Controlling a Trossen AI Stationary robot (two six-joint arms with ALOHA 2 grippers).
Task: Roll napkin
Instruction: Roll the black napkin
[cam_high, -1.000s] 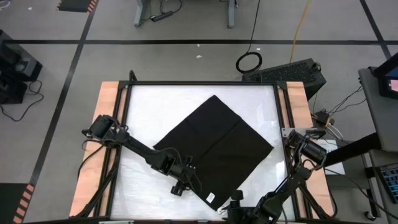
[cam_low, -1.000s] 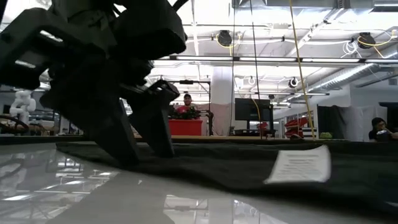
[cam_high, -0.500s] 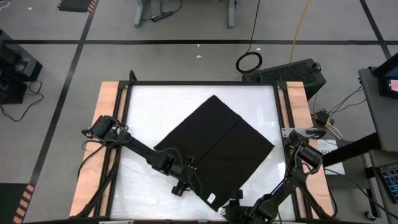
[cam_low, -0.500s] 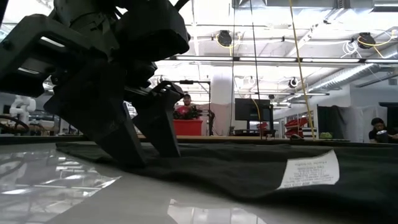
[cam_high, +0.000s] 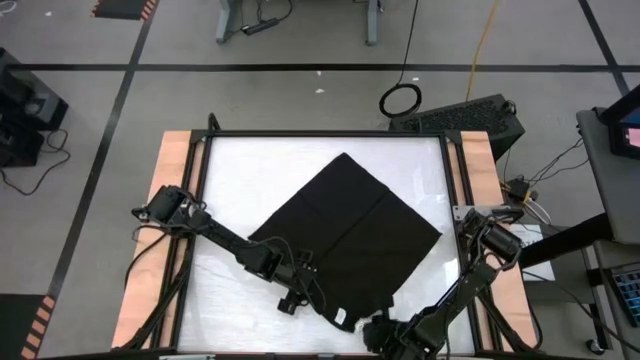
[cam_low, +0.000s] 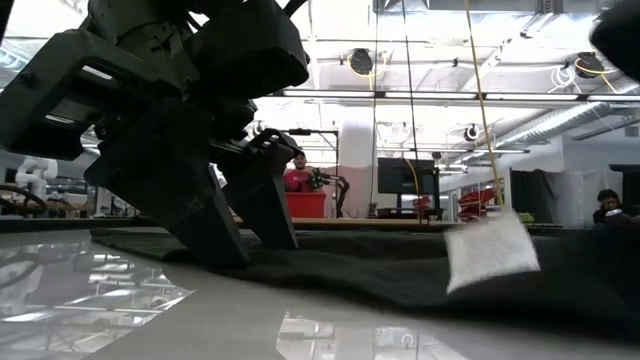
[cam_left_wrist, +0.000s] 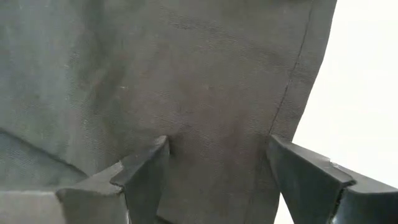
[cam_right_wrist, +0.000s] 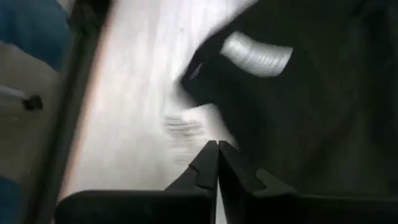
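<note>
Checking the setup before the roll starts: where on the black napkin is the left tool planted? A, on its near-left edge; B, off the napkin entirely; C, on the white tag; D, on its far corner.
A: in the high view the left tool stands on the napkin's near-left edge, fingers spread on the cloth.

Grey floor (cam_high: 300, 95), black tape lines (cam_high: 330, 67)

The left end effector (cam_left_wrist: 217, 171) spread apart, apparently touching the napkin (cam_left_wrist: 186, 81).
</note>
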